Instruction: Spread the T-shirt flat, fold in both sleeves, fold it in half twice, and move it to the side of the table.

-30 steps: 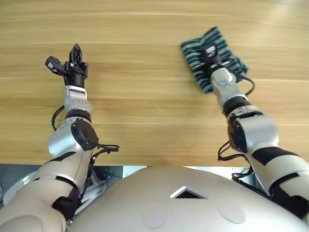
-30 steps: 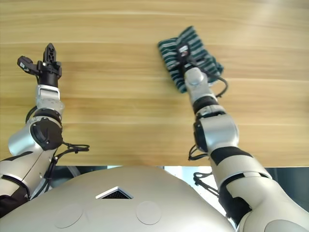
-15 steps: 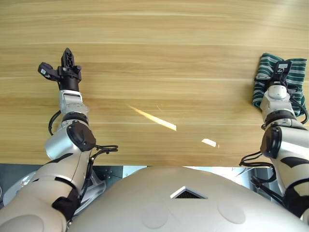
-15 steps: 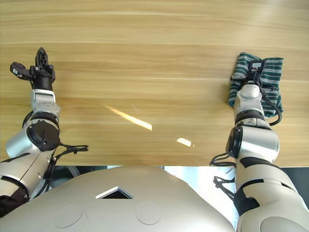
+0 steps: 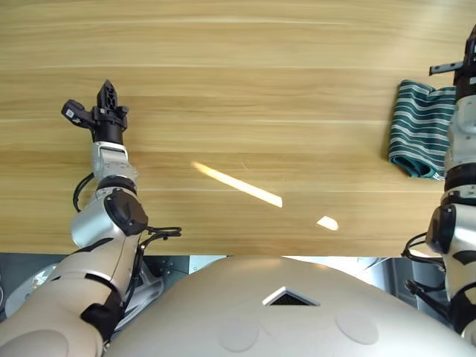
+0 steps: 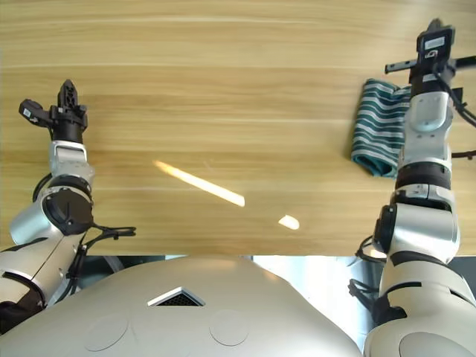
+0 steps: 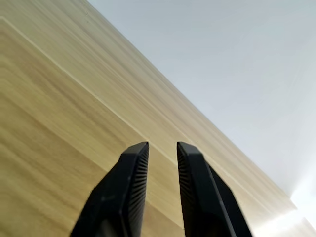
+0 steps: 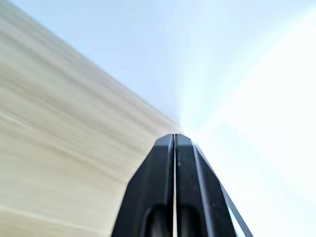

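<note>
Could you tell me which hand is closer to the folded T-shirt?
Right. The right hand is just beside the T-shirt; the left hand is far across the table.

The left gripper (image 7: 162, 148) held its two black fingers (image 7: 132, 183) slightly apart, ribbed inner faces toward each other, nothing between them. Beyond them lay the light wooden table (image 7: 49, 123), its far edge against a plain pale background (image 7: 222, 59).

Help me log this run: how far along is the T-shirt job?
Done: the T-shirt lies folded into a small bundle at the right side of the table. In hand: nothing; the right gripper is shut and empty beyond the shirt, the left gripper nearly shut, far to the left. Left: apparently nothing but retracting the arms.
</note>
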You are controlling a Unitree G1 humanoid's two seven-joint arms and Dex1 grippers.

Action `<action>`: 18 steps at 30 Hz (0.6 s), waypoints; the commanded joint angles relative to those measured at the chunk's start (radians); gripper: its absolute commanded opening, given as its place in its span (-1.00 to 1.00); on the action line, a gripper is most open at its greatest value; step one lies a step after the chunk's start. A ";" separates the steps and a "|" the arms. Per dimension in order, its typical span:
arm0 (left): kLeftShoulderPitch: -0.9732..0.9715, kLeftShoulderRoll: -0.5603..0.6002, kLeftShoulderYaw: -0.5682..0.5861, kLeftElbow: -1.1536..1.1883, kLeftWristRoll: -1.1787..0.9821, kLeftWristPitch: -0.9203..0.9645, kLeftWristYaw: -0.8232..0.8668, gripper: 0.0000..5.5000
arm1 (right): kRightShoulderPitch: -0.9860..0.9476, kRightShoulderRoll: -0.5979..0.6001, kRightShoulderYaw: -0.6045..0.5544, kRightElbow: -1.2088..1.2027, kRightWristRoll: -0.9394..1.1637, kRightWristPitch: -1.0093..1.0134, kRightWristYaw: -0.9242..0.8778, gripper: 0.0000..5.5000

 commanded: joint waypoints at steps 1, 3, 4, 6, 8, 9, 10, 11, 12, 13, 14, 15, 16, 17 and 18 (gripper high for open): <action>0.020 0.000 -0.003 0.008 0.015 -0.009 -0.001 -0.61 | 0.123 0.043 0.079 -0.331 0.012 0.058 0.136 -0.98; 0.031 -0.009 -0.019 0.009 0.031 -0.013 -0.004 -0.61 | 0.180 0.080 0.223 -0.397 0.004 0.050 0.317 -0.98; 0.036 -0.013 -0.026 0.010 0.039 -0.014 -0.004 -0.61 | 0.198 0.085 0.273 -0.407 -0.015 0.035 0.366 -0.98; 0.050 -0.024 -0.047 0.013 0.067 -0.020 -0.007 -0.61 | 0.238 0.096 0.367 -0.423 0.042 -0.074 0.533 -0.98; 0.068 -0.030 -0.060 0.018 0.084 -0.022 -0.005 -0.61 | 0.211 0.252 0.255 -0.455 0.500 0.061 0.800 -0.98; 0.079 -0.030 -0.062 0.020 0.087 -0.021 -0.004 -0.61 | 0.150 0.367 0.109 -0.419 0.827 0.273 0.935 -0.98; 0.087 -0.029 -0.060 0.023 0.087 -0.017 0.000 -0.61 | 0.052 0.467 -0.054 -0.270 1.043 0.434 0.991 -0.98; 0.091 -0.028 -0.058 0.026 0.087 -0.012 0.005 -0.61 | -0.027 0.530 -0.161 -0.127 1.140 0.510 0.985 -0.98; 0.091 -0.027 -0.057 0.028 0.087 -0.010 0.010 -0.61 | -0.095 0.563 -0.200 0.027 1.092 0.484 0.868 -0.98; 0.090 -0.026 -0.058 0.031 0.089 -0.010 0.016 -0.61 | -0.124 0.577 -0.134 0.134 0.904 0.321 0.687 -0.98; 0.089 -0.027 -0.059 0.033 0.091 -0.010 0.020 -0.61 | -0.131 0.579 -0.053 0.192 0.744 0.199 0.557 -0.98; 0.088 -0.027 -0.058 0.035 0.092 -0.009 0.024 -0.61 | -0.133 0.570 0.029 0.231 0.587 0.091 0.435 -0.98; 0.089 -0.027 -0.058 0.036 0.092 -0.008 0.027 -0.61 | -0.133 0.552 0.113 0.259 0.435 0.011 0.308 -0.98; 0.090 -0.028 -0.061 0.038 0.096 -0.008 0.034 -0.61 | -0.139 0.518 0.246 0.287 0.220 -0.012 0.085 -0.98; 0.092 -0.030 -0.066 0.039 0.100 -0.009 0.039 -0.61 | -0.146 0.493 0.352 0.319 0.050 -0.024 -0.100 -0.98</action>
